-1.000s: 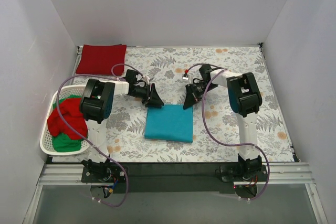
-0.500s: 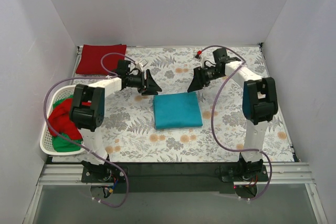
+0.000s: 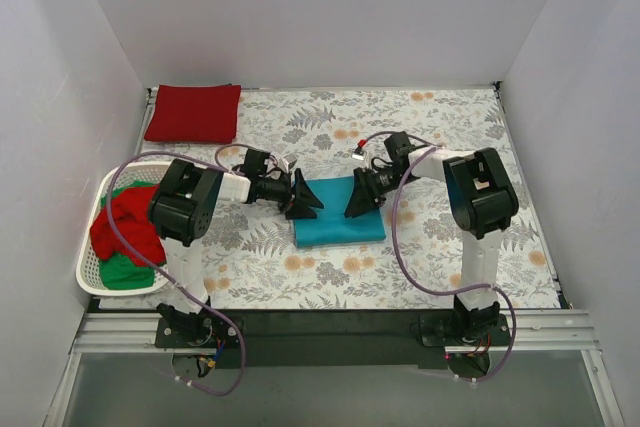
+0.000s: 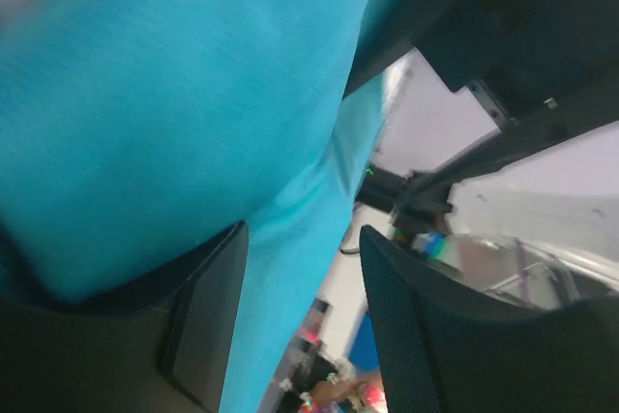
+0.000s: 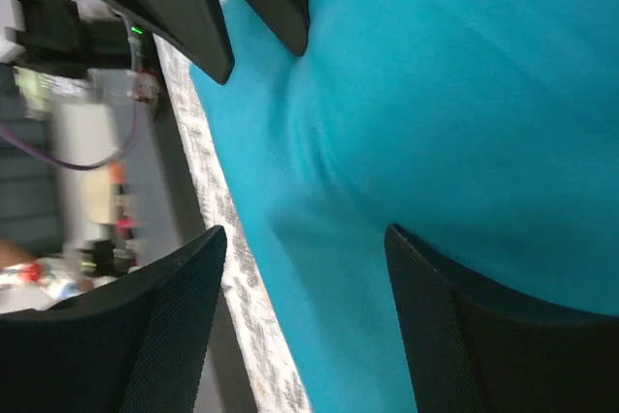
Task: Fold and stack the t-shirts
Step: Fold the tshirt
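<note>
On teal t-shirt [image 3: 345,222], left gripper [image 3: 308,202], jaws apart.

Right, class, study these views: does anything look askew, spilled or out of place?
Nothing is spilled or damaged. The folded teal t-shirt lies slightly askew at centre, apart from the folded red t-shirt at the far left; crumpled shirts fill the basket.

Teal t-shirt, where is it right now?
In the top view, the folded teal t-shirt lies mid-table on the floral cloth, its far edge between the left hand and right hand.
</note>
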Controlling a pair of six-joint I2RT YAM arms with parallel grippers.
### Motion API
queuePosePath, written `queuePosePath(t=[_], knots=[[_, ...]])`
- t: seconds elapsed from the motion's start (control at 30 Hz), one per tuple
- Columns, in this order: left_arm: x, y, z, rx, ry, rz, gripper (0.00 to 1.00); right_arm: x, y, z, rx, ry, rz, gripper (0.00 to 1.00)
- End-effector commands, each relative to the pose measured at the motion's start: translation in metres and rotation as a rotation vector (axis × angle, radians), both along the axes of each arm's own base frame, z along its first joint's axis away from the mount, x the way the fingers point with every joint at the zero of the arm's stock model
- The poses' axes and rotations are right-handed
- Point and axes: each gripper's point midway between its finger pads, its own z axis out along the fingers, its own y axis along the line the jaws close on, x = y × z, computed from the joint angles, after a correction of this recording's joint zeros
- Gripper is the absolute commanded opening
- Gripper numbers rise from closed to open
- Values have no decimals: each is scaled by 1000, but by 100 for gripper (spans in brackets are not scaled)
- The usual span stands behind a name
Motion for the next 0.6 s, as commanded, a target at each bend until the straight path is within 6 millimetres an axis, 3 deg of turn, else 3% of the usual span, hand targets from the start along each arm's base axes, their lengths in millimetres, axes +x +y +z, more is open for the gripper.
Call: queuePosePath(t=[0.0,0.03,0.1,0.17,0.2,0.23,0.33,0.37,0.47,0.57], knots=[[28,18,-20,41,24,67,50,31,-14,-27,-66,-43,-63,74],[34,22,-24,56,17,76,50,38,-20,-37,-93,-34,-87,73],[54,31,-15,52,-15,96,49,50,-27,-31,-101,-41,-110,72],[60,31,6,14,-52,77,49,52,-29,-8,-73,-72,-117,73],[60,29,18,-7,-99,51,49,44,-27,4,-35,-62,-103,73],[54,25,42,-50,-141,18,49,40,-24,28,2,-91,-104,73],[30,16,73,-92,-183,-43,48,19,-16,66,82,-80,-85,70],[21,13,93,-114,-227,-63,48,13,-14,72,93,-70,-82,69],[-12,-5,105,-128,-228,-121,44,-10,-8,84,130,-46,-66,60],[-33,-18,89,-121,-170,-137,37,-23,-7,67,110,-2,-67,46]])
